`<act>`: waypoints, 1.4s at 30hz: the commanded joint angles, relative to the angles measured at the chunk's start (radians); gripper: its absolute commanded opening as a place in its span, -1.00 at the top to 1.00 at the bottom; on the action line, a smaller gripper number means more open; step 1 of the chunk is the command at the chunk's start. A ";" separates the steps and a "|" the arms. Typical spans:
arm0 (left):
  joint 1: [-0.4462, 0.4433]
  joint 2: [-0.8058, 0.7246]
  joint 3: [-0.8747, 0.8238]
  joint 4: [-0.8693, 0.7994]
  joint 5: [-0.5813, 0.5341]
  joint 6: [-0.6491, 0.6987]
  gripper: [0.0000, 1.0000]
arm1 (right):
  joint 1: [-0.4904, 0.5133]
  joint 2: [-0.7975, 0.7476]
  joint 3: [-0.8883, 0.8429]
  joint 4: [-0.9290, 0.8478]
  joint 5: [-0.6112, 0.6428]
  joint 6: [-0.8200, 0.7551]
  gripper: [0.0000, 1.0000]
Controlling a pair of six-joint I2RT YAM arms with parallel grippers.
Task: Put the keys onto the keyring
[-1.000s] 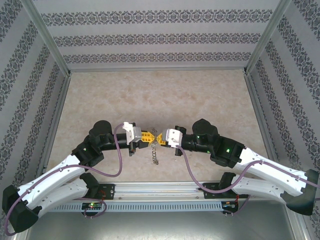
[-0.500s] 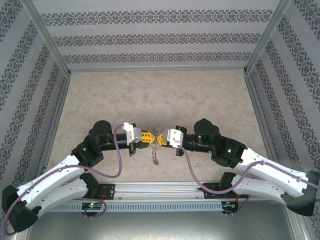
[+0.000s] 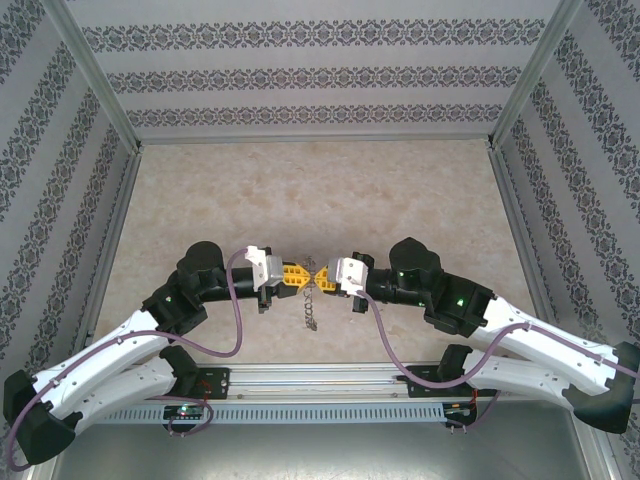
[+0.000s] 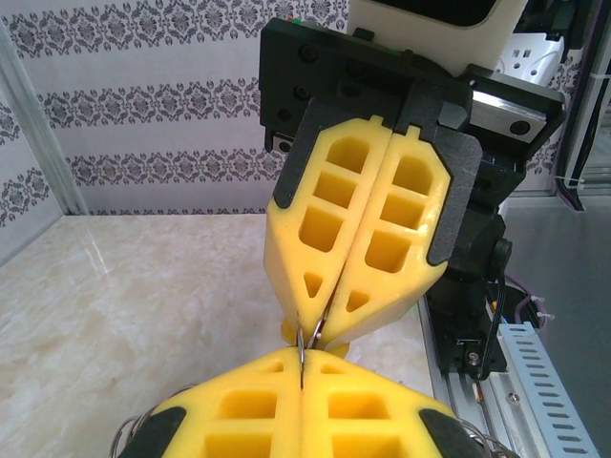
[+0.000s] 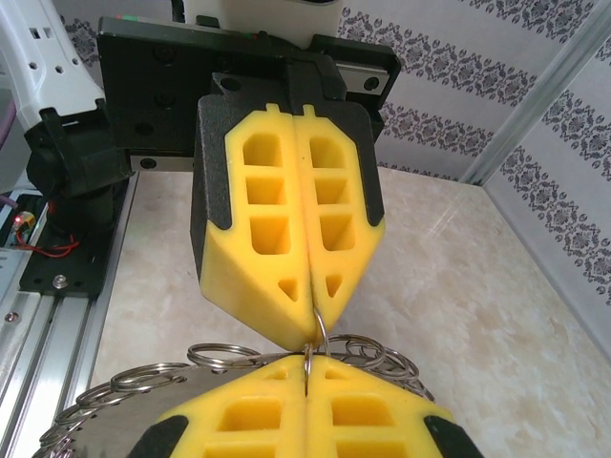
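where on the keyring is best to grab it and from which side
A thin wire loop on the fringe of the keyring, pinched edge-on, coming in level from the side. The band is limp and hangs like chain; only a loop is stiff enough. The left gripper and right gripper are shut on one, tip to tip.

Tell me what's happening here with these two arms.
The left gripper and right gripper, both shut, meet tip to tip above the table. Together they pinch a thin wire loop of the keyring, whose rest trails limp from the pinch. Whether any key is on it is too small to tell.
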 commanded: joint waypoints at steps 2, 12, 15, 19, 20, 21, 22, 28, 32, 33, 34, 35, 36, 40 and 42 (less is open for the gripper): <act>-0.026 0.010 0.023 0.009 0.007 0.017 1.00 | 0.001 -0.016 -0.003 0.175 -0.105 0.024 1.00; -0.026 0.009 0.019 0.021 0.049 0.007 1.00 | -0.005 -0.037 -0.025 0.180 -0.121 0.032 1.00; -0.026 0.011 0.020 0.024 0.065 0.003 1.00 | -0.008 -0.047 -0.031 0.175 -0.125 0.032 1.00; -0.026 0.013 0.020 0.031 0.085 -0.002 1.00 | -0.011 -0.047 -0.033 0.168 -0.136 0.033 1.00; -0.026 0.012 0.022 0.032 0.089 -0.004 1.00 | -0.012 -0.047 -0.034 0.169 -0.140 0.033 1.00; -0.026 0.014 0.021 0.031 0.094 -0.006 1.00 | -0.014 -0.046 -0.035 0.171 -0.145 0.034 1.00; -0.026 0.015 0.023 0.031 0.098 -0.006 1.00 | -0.015 -0.046 -0.034 0.171 -0.148 0.034 1.00; -0.026 0.026 0.036 0.020 0.110 -0.002 1.00 | -0.025 -0.032 -0.022 0.175 -0.178 0.040 1.00; -0.025 0.027 0.040 0.012 0.116 -0.002 1.00 | -0.034 -0.023 -0.016 0.181 -0.202 0.049 1.00; -0.026 0.027 0.040 0.012 0.116 -0.001 1.00 | -0.034 -0.024 -0.016 0.184 -0.206 0.052 1.00; -0.026 0.027 0.040 0.011 0.118 -0.001 1.00 | -0.035 -0.026 -0.018 0.190 -0.211 0.057 1.00; -0.026 0.028 0.040 0.011 0.118 -0.001 1.00 | -0.037 -0.028 -0.019 0.193 -0.217 0.060 1.00; -0.026 0.028 0.040 0.011 0.118 -0.001 1.00 | -0.037 -0.031 -0.021 0.195 -0.222 0.063 1.00; -0.026 0.030 0.040 0.012 0.116 0.000 1.00 | -0.040 -0.038 -0.021 0.198 -0.243 0.071 1.00; -0.026 0.029 0.041 0.010 0.115 0.002 1.00 | -0.041 -0.041 -0.022 0.201 -0.251 0.076 1.00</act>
